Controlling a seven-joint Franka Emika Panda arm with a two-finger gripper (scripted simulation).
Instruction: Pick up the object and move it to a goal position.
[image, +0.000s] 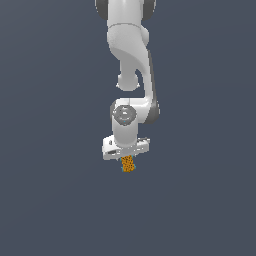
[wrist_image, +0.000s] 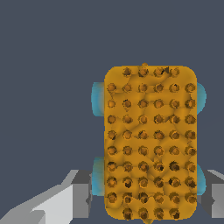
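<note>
The white claw (image: 127, 159) points straight down from the white arm; a small orange-yellow oblong block with dark speckled studs (image: 127, 164) hangs upright below it; in the wrist view the block (wrist_image: 150, 144), teal showing at its sides, sits between the grey fingers (wrist_image: 78, 194), which are clamped on it.

Plain dark slate-blue background (image: 45, 200) fills both views; uniform, featureless, no separate surface edge or horizon discernible

This is a computer-made place, not a real room. All around the white arm (image: 131, 60) is flat dark blue-grey, with no walls or furniture.
</note>
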